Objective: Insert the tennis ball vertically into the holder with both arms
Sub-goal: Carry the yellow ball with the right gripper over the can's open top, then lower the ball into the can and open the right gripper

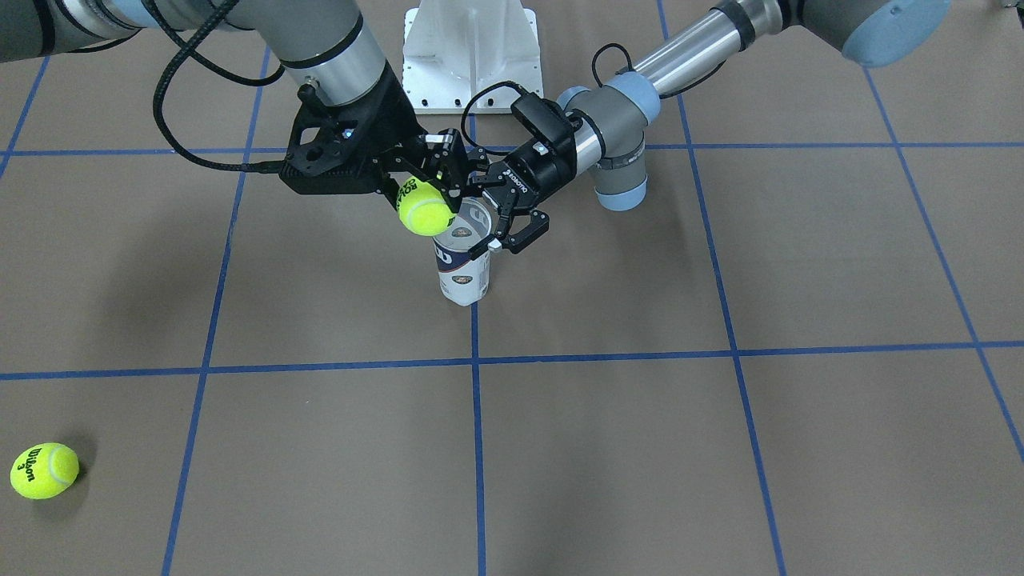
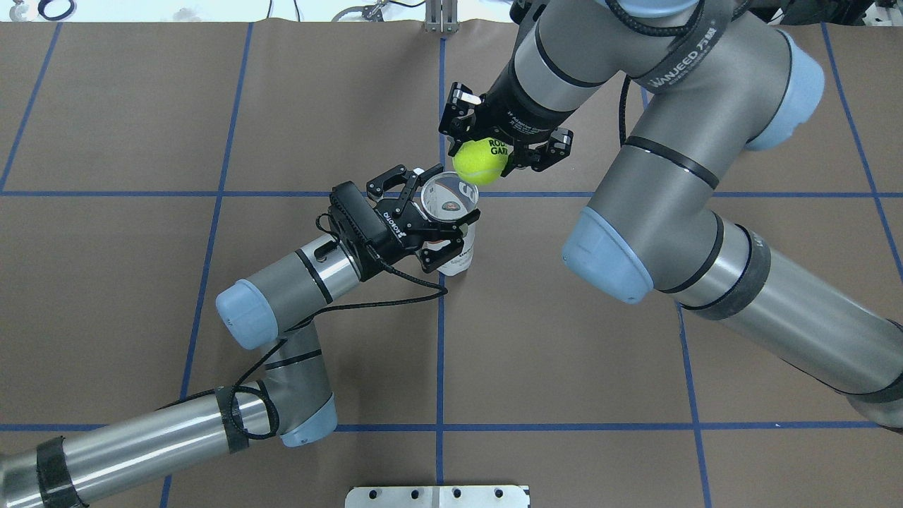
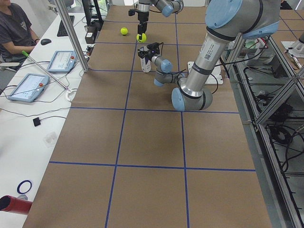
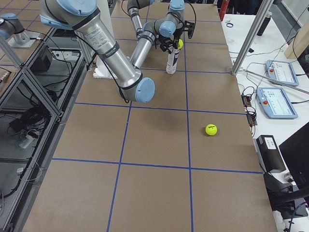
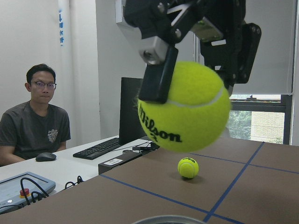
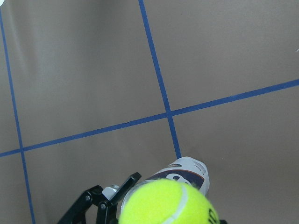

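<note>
The holder (image 1: pixel 462 272), a clear can with a white and navy label, stands upright on the brown table. My left gripper (image 2: pixel 432 217) is shut on the holder just under its silver rim (image 2: pixel 449 201), one finger on each side. My right gripper (image 2: pixel 502 152) is shut on a yellow tennis ball (image 2: pixel 480 161), which hangs above the rim and slightly off to one side of the opening. In the left wrist view the ball (image 5: pixel 184 107) fills the centre between black fingers (image 5: pixel 159 79), with the rim (image 5: pixel 168 219) at the bottom edge. The right wrist view looks down past the ball (image 6: pixel 168 203) at the holder (image 6: pixel 187 170).
A second tennis ball (image 1: pixel 44 471) lies loose on the table far out on the right arm's side. The white robot base (image 1: pixel 472 48) stands behind the holder. An operator (image 5: pixel 37 116) sits at a desk beyond the table's end, with tablets (image 4: pixel 277 101) beside it.
</note>
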Available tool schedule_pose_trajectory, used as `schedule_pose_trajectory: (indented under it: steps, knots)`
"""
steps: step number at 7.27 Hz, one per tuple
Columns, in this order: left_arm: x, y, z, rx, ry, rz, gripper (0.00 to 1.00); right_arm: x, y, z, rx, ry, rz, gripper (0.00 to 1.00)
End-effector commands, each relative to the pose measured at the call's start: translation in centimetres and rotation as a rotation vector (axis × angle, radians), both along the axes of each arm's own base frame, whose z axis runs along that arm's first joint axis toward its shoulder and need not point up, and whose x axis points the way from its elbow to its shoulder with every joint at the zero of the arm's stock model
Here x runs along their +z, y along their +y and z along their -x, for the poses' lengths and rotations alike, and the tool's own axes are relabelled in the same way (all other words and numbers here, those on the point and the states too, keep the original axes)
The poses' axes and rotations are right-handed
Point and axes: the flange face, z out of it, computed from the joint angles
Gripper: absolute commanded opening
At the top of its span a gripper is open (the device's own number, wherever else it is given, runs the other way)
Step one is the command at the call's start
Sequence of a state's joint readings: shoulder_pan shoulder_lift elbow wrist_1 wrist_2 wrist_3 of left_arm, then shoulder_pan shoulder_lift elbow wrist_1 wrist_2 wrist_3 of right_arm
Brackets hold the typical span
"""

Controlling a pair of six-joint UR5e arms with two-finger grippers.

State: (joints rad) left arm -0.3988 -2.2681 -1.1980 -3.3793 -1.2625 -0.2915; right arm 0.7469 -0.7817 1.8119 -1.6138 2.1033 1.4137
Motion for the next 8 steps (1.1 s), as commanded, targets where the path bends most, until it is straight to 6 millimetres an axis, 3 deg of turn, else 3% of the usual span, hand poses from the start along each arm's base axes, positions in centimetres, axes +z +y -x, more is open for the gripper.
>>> schedule_pose_trajectory:
  steps: [1, 6, 7, 8]
  knots:
    - [0.0, 0.0, 0.0, 0.0, 0.001, 0.0, 0.86, -0.1, 1.0, 1.8, 0.006, 0.015, -0.006, 0.0]
    - [0.0, 0.0, 0.0, 0.0, 0.001, 0.0, 0.86, 0.2, 1.9, 3.1, -0.009, 0.023, -0.009, 0.0]
    - [0.0, 0.0, 0.0, 0.0, 0.001, 0.0, 0.86, 0.3, 1.8, 3.4, -0.011, 0.027, -0.006, 0.09]
    - [0.0, 0.0, 0.0, 0.0, 0.001, 0.0, 0.86, 0.2, 1.8, 3.4, -0.011, 0.027, -0.006, 0.45]
